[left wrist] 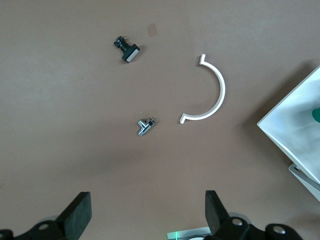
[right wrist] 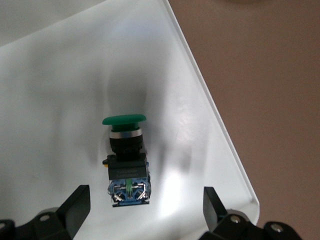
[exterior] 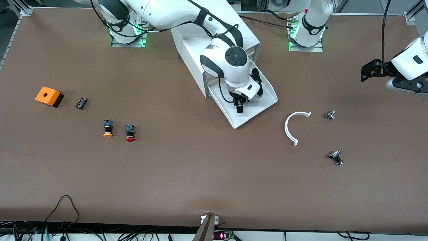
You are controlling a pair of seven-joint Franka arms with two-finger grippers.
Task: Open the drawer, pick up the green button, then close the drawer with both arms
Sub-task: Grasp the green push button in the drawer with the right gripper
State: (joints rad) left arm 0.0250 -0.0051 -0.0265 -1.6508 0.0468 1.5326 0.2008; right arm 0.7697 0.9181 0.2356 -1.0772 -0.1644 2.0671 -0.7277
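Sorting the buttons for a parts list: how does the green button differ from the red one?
The green button lies in the open drawer under the open right gripper; the red button lies on the table beside a yellow one. Their caps differ in colour. Both lie on their sides, with black-and-blue bodies.

The front view looks down across the whole bench (exterior: 214, 174) toward the bases. Each wrist view faces straight down; both share the open drawer (left wrist: 295, 130) with it.
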